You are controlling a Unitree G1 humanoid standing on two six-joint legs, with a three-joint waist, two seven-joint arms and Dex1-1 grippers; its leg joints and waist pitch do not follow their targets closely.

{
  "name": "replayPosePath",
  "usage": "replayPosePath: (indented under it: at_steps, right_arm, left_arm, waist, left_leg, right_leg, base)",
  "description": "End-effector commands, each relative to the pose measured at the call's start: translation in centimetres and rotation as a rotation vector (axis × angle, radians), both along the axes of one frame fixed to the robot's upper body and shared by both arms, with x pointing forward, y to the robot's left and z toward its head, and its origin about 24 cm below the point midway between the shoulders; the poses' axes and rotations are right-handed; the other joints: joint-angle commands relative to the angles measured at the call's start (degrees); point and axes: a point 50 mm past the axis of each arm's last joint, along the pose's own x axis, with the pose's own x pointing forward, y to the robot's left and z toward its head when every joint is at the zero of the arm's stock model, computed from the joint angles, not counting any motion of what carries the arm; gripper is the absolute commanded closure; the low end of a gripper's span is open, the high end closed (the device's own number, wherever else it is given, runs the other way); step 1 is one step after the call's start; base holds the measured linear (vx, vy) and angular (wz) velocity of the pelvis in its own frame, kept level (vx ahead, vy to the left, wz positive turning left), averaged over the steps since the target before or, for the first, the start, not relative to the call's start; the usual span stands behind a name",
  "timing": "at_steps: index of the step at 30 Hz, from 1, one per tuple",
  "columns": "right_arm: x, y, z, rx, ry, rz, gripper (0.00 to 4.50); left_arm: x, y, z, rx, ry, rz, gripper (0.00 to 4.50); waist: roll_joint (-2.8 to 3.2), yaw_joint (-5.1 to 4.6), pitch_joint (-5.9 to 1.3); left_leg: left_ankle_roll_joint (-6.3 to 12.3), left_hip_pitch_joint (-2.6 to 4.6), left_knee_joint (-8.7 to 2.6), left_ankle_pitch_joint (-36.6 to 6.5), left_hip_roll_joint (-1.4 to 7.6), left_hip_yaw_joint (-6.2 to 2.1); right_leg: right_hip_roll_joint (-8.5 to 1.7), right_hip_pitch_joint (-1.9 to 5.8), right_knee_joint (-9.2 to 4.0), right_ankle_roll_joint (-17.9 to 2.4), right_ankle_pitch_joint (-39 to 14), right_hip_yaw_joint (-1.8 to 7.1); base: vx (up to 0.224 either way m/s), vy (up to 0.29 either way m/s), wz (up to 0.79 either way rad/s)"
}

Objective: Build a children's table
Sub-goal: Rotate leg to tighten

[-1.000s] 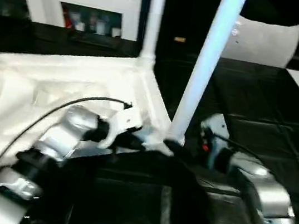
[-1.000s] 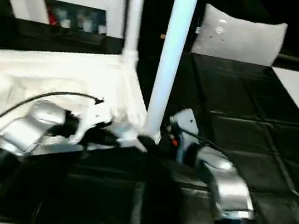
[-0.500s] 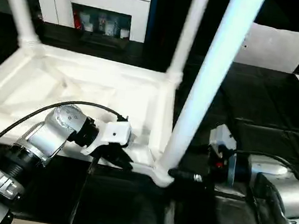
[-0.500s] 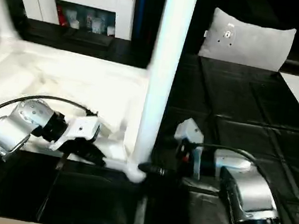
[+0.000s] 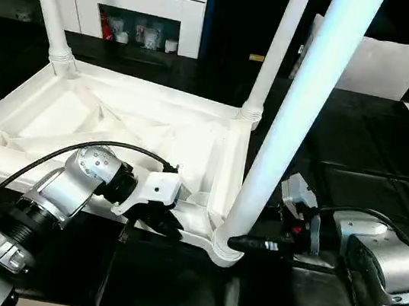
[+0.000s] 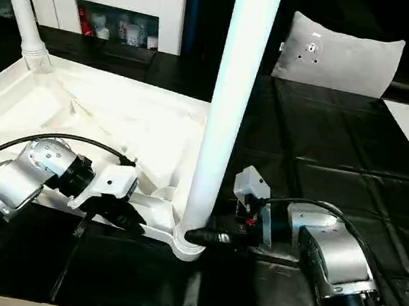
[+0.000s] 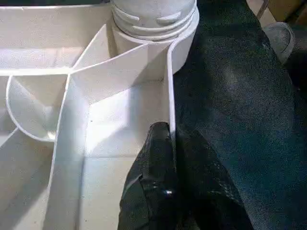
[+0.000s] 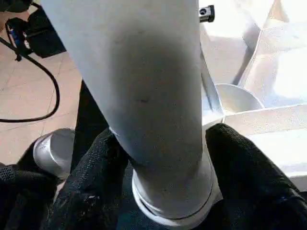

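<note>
Tabletop (image 5: 117, 121) lies upturned, pillow-like bag (image 5: 376, 63) well behind.

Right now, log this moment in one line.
left hand: shut on white plastic tabletop rim | right hand: around near white tapered leg | three legs upright

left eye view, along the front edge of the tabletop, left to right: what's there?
Left claw pinching the tabletop rim → near leg in its corner socket → right claw at that leg's base.

head stereo: looks down over forearms — wrists: close; share near leg (image 5: 283, 142) socket
</note>
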Motion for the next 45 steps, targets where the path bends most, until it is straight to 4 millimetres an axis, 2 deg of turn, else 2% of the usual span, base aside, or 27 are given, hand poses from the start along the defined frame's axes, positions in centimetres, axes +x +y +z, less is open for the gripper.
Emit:
replayPosePath:
  at_steps: [1,3,5,7,8,10,13,15,16,18,20,21,23,24,25,26,27,28,29,30,31,32,34,39,40,43,45]
  right_arm:
    - [-0.1,0.1,0.1,0.007,0.009,0.025,2.06]
    - [-0.2,0.1,0.0,0.009,0.018,0.028,2.35]
    - [-0.3,0.2,0.0,0.016,0.027,0.032,2.4]
    - [-0.5,0.4,0.0,0.037,0.045,0.024,2.48]
    - [-0.5,0.6,0.1,0.055,0.058,0.012,2.48]
    - [-0.5,1.1,0.2,0.09,0.075,-0.03,2.5]
    - [-0.2,2.1,0.0,0.092,0.075,-0.119,2.51]
    - [0.5,2.7,-0.6,0.047,0.059,-0.222,2.51]
    - [1.1,3.0,-0.9,0.032,0.051,-0.307,2.51]
    - [2.1,3.6,-1.4,0.012,0.052,-0.451,2.51]
    - [3.0,4.5,-1.8,-0.006,0.065,-0.589,2.54]
    - [3.0,4.5,-1.8,-0.007,0.065,-0.593,2.54]
    - [4.0,5.5,-2.0,-0.041,0.061,-0.758,2.55]
    - [4.0,5.5,-2.0,-0.041,0.061,-0.758,2.55]
    - [4.7,6.4,-2.0,-0.036,0.078,-0.859,2.55]
    - [5.0,7.0,-1.8,-0.023,0.074,-0.894,2.55]
    - [5.2,7.4,-1.7,-0.014,0.07,-0.918,2.55]
    - [5.4,8.1,-1.4,0.006,0.052,-0.934,2.55]
    - [5.4,8.1,-1.4,0.006,0.052,-0.934,2.55]
    - [5.5,8.2,-1.3,0.015,0.047,-0.94,2.55]
    - [5.6,8.4,-1.2,0.023,0.044,-0.949,2.01]
    - [5.6,8.5,-1.1,0.03,0.034,-0.952,1.87]
    - [5.4,8.6,-0.9,0.04,0.007,-0.933,1.81]
    - [5.1,7.9,-1.0,0.044,-0.013,-0.925,1.36]
    - [5.0,7.5,-1.1,0.037,-0.017,-0.929,1.28]
    - [4.8,6.5,-1.0,0.048,-0.025,-0.917,1.02]
    - [4.7,5.8,-0.9,0.057,-0.032,-0.891,0.85]
  left_arm:
    - [0.2,-1.0,1.2,-0.022,-0.037,-0.073,4.5]
    - [0.2,-1.0,1.2,-0.021,-0.038,-0.071,4.5]
    - [0.2,-1.0,1.2,-0.024,-0.035,-0.065,4.5]
    - [0.3,-1.0,1.1,-0.036,-0.028,-0.045,4.5]
    - [0.3,-1.1,1.2,-0.041,-0.023,-0.028,4.5]
    - [0.7,-1.3,1.2,-0.058,-0.014,0.044,4.5]
    - [1.2,-1.9,1.4,-0.087,0.015,0.154,4.5]
    - [1.7,-2.3,1.4,-0.088,0.011,0.229,4.5]
    - [2.0,-2.6,1.4,-0.096,0.004,0.269,4.5]
    - [2.6,-3.4,1.5,-0.111,-0.007,0.357,4.5]
    - [3.2,-4.5,1.6,-0.132,0.004,0.46,4.5]
    - [3.3,-4.5,1.6,-0.133,0.003,0.463,4.5]
    - [4.2,-5.9,1.9,-0.17,-0.011,0.589,4.5]
    - [4.2,-5.9,1.9,-0.17,-0.011,0.589,4.5]
    - [4.8,-6.6,2.0,-0.19,-0.042,0.677,4.5]
    - [5.1,-7.1,2.1,-0.206,-0.05,0.718,4.5]
    - [5.2,-7.4,2.2,-0.214,-0.053,0.745,4.5]
    - [5.4,-7.7,2.3,-0.223,-0.067,0.775,4.5]
    - [5.4,-7.7,2.3,-0.223,-0.067,0.775,4.5]
    - [5.4,-7.8,2.4,-0.223,-0.071,0.78,4.5]
    - [5.4,-7.9,2.4,-0.222,-0.072,0.784,4.5]
    - [5.3,-7.9,2.4,-0.22,-0.073,0.785,4.5]
    - [5.3,-7.5,2.2,-0.207,-0.083,0.772,4.5]
    - [5.0,-6.5,1.9,-0.18,-0.102,0.735,4.5]
    - [4.9,-6.3,1.8,-0.176,-0.103,0.72,4.5]
    - [4.7,-5.9,1.6,-0.172,-0.104,0.69,4.5]
    - [4.5,-5.6,1.6,-0.177,-0.103,0.648,4.5]
  waist:
    - [-0.14,-0.1,-4.13]
    - [-0.13,-0.11,-4.06]
    - [-0.22,-0.13,-4.1]
    - [-0.01,-0.11,-4.09]
    - [-0.24,-0.13,-4.07]
    - [-0.11,-0.09,-3.99]
    - [-0.22,-0.36,-3.76]
    - [-0.15,-0.62,-3.53]
    - [-0.28,-1.12,-3.47]
    - [-0.25,-1.54,-3.56]
    - [-0.2,-2.81,-3.57]
    - [-0.23,-3.03,-3.6]
    - [-0.29,-3.62,-3.78]
    - [-0.3,-3.75,-3.81]
    - [0.09,-3.74,-3.86]
    - [0.02,-4.0,-3.93]
    - [-0.04,-3.97,-3.94]
    - [-0.04,-3.73,-4.15]
    - [-0.04,-3.73,-4.15]
    - [-0.01,-3.51,-4.27]
    - [0.02,-3.44,-4.32]
    - [0.24,-3.32,-4.34]
    - [0.12,-3.29,-4.35]
    - [0.17,-3.27,-4.02]
    - [0.39,-3.36,-3.92]
    - [0.25,-3.27,-3.85]
    - [0.4,-3.23,-3.86]
  left_leg:
    - [2.4,1.29,-3.85,-9.7,3.14,-0.69]
    - [2.38,1.33,-3.86,-9.8,3.12,-0.67]
    - [2.41,1.29,-3.85,-9.5,3.14,-0.68]
    - [2.35,1.35,-3.86,-9.6,3.14,-0.68]
    - [2.41,1.32,-3.84,-9.5,3.09,-0.64]
    - [2.23,1.31,-3.88,-9.7,3.08,-0.67]
    - [1.05,1.39,-3.98,-11.3,2.92,-0.73]
    - [0.01,1.43,-4.09,-13.0,2.79,-0.91]
    - [-0.96,1.31,-4.22,-14.1,2.62,-1.1]
    - [-1.47,1.19,-4.26,-14.2,2.56,-1.3]
    - [-2.05,1.02,-4.27,-14.5,2.36,-1.48]
    - [-2.03,1.11,-4.21,-14.6,2.36,-1.44]
    - [-1.38,1.1,-3.98,-13.6,2.2,-1.3]
    - [-1.17,1.14,-3.89,-13.4,2.08,-1.19]
    - [-0.75,1.1,-3.8,-12.6,2.03,-1.19]
    - [-0.55,1.14,-3.7,-12.3,2.05,-1.02]
    - [-0.49,1.12,-3.73,-12.2,2.02,-1.06]
    - [0.14,1.01,-3.69,-10.5,2.06,-0.96]
    - [0.14,1.01,-3.69,-10.5,2.06,-0.96]
    - [0.83,0.92,-3.66,-9.1,2.05,-0.9]
    - [1.5,0.89,-3.72,-7.8,2.13,-0.87]
    - [1.99,0.88,-3.73,-6.8,2.16,-0.84]
    - [2.51,0.88,-3.75,-6.3,2.15,-0.83]
    - [1.91,1.07,-3.98,-9.3,2.25,-0.83]
    - [1.6,1.13,-4.03,-9.9,2.29,-0.88]
    - [1.16,1.22,-4.12,-10.7,2.43,-0.89]
    - [1.14,1.21,-4.17,-10.9,2.44,-0.89]
  right_leg:
    - [-4.62,2.79,-3.92,-12.9,-11.4,2.54]
    - [-4.58,2.69,-3.97,-12.8,-11.7,2.56]
    - [-4.56,2.75,-3.91,-12.9,-11.3,2.55]
    - [-4.56,2.71,-3.95,-12.9,-11.4,2.54]
    - [-4.53,2.77,-3.92,-12.9,-11.3,2.58]
    - [-4.59,2.72,-4.06,-12.8,-12.2,2.57]
    - [-4.54,2.53,-4.29,-11.9,-16.0,2.56]
    - [-4.63,2.39,-4.79,-10.5,-20.8,2.49]
    - [-4.58,2.32,-5.06,-9.1,-24.1,2.4]
    - [-4.7,2.45,-5.12,-8.5,-25.0,2.33]
    - [-4.55,2.46,-5.18,-8.3,-25.3,2.11]
    - [-4.52,2.36,-5.25,-8.3,-24.9,2.17]
    - [-4.37,2.33,-5.23,-9.0,-22.5,2.31]
    - [-4.32,2.24,-5.34,-9.2,-22.0,2.34]
    - [-4.34,2.46,-5.22,-9.6,-20.4,2.43]
    - [-4.17,2.21,-5.26,-10.2,-19.1,2.47]
    - [-4.16,2.32,-5.3,-10.3,-18.7,2.43]
    - [-4.16,2.64,-5.01,-10.7,-15.5,2.52]
    - [-4.16,2.64,-5.01,-10.7,-15.5,2.52]
    - [-4.13,2.89,-4.81,-10.9,-12.8,2.56]
    - [-4.02,2.99,-4.51,-11.3,-10.0,2.53]
    - [-4.04,3.07,-4.32,-11.9,-7.7,2.54]
    - [-3.97,3.23,-4.18,-12.5,-6.0,2.49]
    - [-4.09,3.12,-4.67,-12.0,-10.3,2.55]
    - [-4.12,3.02,-4.77,-11.8,-11.4,2.56]
    - [-4.09,2.96,-4.89,-11.2,-12.3,2.62]
    - [-4.1,2.89,-4.87,-11.2,-12.2,2.65]
  base:
    - [0.0,0.0,0.0]
    - [0.0,0.0,0.0]
    - [0.0,0.0,0.0]
    - [0.0,0.0,0.0]
    - [0.0,0.0,0.0]
    - [0.0,0.0,0.0]
    - [0.0,0.0,0.0]
    - [0.0,0.0,0.0]
    - [0.0,0.0,0.0]
    - [0.0,0.0,0.0]
    - [0.0,0.0,0.0]
    - [0.0,0.0,0.0]
    - [0.0,0.0,0.0]
    - [0.0,0.0,0.0]
    - [0.0,0.0,0.0]
    - [0.0,0.0,0.0]
    - [0.0,0.0,0.0]
    - [0.0,0.0,0.0]
    - [0.0,0.0,0.0]
    - [0.0,0.0,0.0]
    - [0.0,0.0,0.0]
    - [0.0,0.0,0.0]
    - [0.0,0.0,0.0]
    - [0.0,0.0,0.0]
    - [0.0,0.0,0.0]
    - [0.0,0.0,0.0]
    - [0.0,0.0,0.0]
